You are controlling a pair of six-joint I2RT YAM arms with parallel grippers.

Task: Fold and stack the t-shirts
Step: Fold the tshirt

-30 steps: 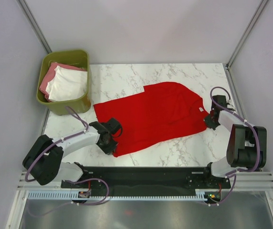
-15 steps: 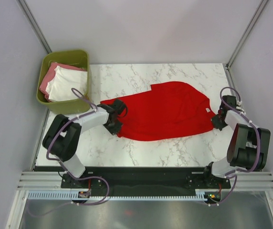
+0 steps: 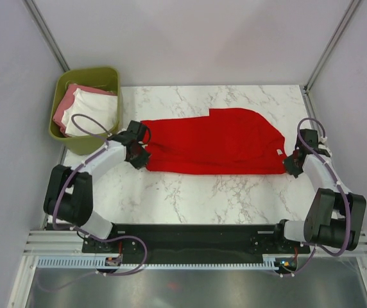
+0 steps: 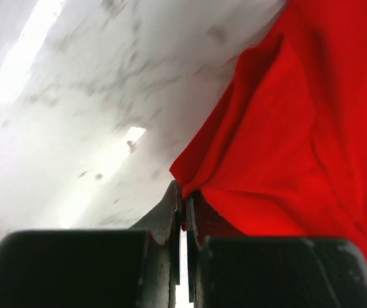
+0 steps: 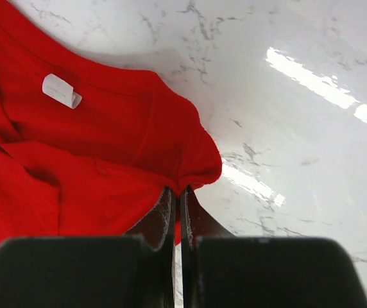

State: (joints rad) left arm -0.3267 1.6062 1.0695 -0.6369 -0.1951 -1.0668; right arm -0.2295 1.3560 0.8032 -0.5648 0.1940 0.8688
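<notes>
The red t-shirt [image 3: 215, 142] lies stretched across the marble table, folded lengthwise into a long band. My left gripper [image 3: 140, 154] is shut on its left end, seen as a pinched red edge in the left wrist view [image 4: 254, 160]. My right gripper [image 3: 290, 165] is shut on the right end near the collar; the right wrist view shows the red cloth [image 5: 93, 160] with its white neck label [image 5: 61, 90]. The white t-shirt [image 3: 92, 113] and the pink t-shirt [image 3: 65, 106] lie in the olive-green bin.
The olive-green bin [image 3: 87, 143] stands at the table's back left corner, close behind my left arm. Grey walls enclose the table on three sides. Bare marble [image 3: 209, 199] shows in front of the shirt.
The left gripper has carried the near edge of the red shirt away from me, folding it over itself. The left gripper moved up and left toward the bin.
</notes>
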